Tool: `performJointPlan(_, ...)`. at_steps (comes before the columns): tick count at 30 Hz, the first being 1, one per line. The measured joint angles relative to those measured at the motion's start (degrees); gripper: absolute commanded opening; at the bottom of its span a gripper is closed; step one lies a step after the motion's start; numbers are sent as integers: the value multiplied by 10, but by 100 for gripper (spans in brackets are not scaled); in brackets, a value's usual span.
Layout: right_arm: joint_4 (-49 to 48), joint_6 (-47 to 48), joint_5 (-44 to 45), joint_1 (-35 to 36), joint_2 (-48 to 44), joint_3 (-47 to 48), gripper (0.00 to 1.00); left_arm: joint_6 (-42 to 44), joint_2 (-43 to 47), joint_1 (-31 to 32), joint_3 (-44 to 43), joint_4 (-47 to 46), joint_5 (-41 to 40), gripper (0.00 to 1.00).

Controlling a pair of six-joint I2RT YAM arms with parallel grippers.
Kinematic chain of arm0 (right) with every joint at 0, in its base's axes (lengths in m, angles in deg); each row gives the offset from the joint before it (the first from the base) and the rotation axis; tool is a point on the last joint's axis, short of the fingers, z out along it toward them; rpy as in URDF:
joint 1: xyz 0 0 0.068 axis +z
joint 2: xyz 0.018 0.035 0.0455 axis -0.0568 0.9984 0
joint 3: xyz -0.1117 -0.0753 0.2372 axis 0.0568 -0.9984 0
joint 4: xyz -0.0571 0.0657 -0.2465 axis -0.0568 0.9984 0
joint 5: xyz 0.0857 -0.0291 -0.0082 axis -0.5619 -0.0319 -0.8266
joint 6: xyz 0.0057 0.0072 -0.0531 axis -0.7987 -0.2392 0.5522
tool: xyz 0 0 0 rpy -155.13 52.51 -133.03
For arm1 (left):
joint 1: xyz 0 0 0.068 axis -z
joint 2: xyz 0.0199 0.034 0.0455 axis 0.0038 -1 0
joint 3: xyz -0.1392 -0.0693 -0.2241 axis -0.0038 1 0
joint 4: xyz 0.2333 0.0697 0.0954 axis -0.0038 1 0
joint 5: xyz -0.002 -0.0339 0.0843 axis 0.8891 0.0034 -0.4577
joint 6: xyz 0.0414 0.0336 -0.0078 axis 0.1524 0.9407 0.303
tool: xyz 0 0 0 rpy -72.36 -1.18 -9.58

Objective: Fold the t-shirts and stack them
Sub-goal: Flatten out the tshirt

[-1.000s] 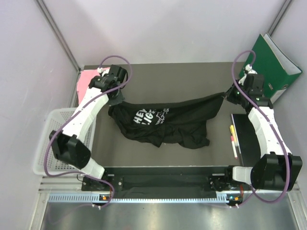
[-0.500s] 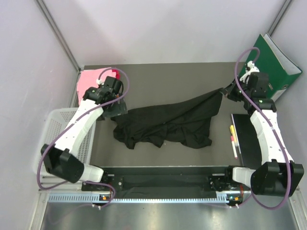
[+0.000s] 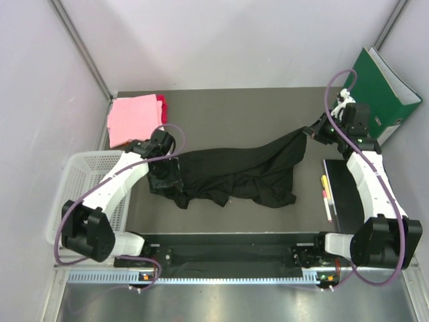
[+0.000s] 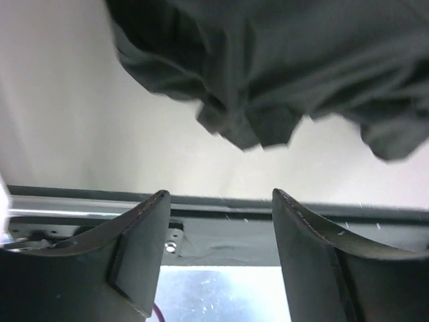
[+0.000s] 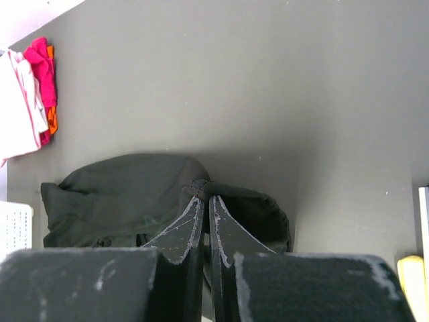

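A black t-shirt point(image 3: 234, 168) lies crumpled across the middle of the table, its lettering hidden. Its right corner is lifted and pinched in my right gripper point(image 3: 314, 131), whose jaws are shut on a seam of the black t-shirt point(image 5: 120, 194) in the right wrist view. My left gripper point(image 3: 165, 176) hovers over the shirt's left edge. Its jaws stand open with nothing between them, and the black t-shirt point(image 4: 281, 60) hangs beyond my left gripper point(image 4: 221, 196). A folded light pink t-shirt point(image 3: 133, 118) lies at the back left, with a darker pink-red t-shirt point(image 3: 161, 106) at its right edge.
A white mesh basket point(image 3: 84, 194) sits beside the table's left edge. A green binder point(image 3: 385, 90) leans at the back right. A black pad point(image 3: 345, 194) with pens point(image 3: 326, 196) beside it lies by the right arm. Bare table shows behind the shirt.
My left gripper opened and let go of the shirt's left end, then moved toward the front edge. The shirt's left side dropped and its lettering disappeared. The pink shirts came into view.
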Motion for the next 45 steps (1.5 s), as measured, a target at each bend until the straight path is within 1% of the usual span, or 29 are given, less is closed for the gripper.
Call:
performJointPlan(1,-1,0,-1,0,0,-1,0,-1,11,1,10,-3,10,75)
performJointPlan(3,-5,0,-5,0,0,-4,0,-5,27,5,24,-4,27,79)
performJointPlan(4,-6,0,-7,0,0,-6,0,-8,32,7,29,-7,33,80)
performJointPlan(7,-7,0,-10,0,2,-14,0,-16,32,14,44,-24,47,79)
performJointPlan(9,-10,0,-12,0,3,-17,0,-21,29,17,53,-38,54,74)
performJointPlan(12,-12,0,-15,0,3,-20,0,-27,9,23,58,-59,63,71)
performJointPlan(14,-14,0,-18,0,3,-21,0,-31,-12,31,58,-80,68,71)
performJointPlan(15,-14,0,-19,0,3,-21,0,-32,-22,36,58,-89,68,73)
performJointPlan(17,-16,0,-23,0,3,-24,0,-36,-40,45,57,-104,68,73)
performJointPlan(18,-15,0,-23,0,3,-24,0,-38,-51,50,57,-112,67,70)
performJointPlan(19,-16,0,-24,0,4,-26,0,-40,-64,56,55,-119,67,64)
performJointPlan(20,-15,0,-26,0,4,-28,0,-41,-76,60,53,-125,66,52)
performJointPlan(21,-15,0,-26,0,4,-28,0,-43,-86,63,51,-129,64,39)
performJointPlan(22,-15,0,-28,0,4,-28,0,-44,-97,66,47,-133,62,12)
performJointPlan(23,-15,0,-29,0,4,-29,0,-45,-107,68,43,-137,56,0)
performJointPlan(28,-15,1,-34,0,4,-34,0,-46,-119,71,9,-128,-2,0)
performJointPlan(33,-9,7,-34,0,0,-35,0,-41,-112,53,-88,-86,-80,0)
performJointPlan(36,0,11,-32,0,-8,-34,0,-33,-92,29,-151,-66,-114,0)
performJointPlan(40,9,10,-28,0,-14,-14,0,-19,-44,-4,-226,-60,-152,0)
performJointPlan(43,2,5,-27,0,-14,3,0,-11,-18,-24,-249,-61,-162,0)
performJointPlan(45,-8,0,-28,0,-15,8,0,-4,-13,-33,-250,-62,-163,0)
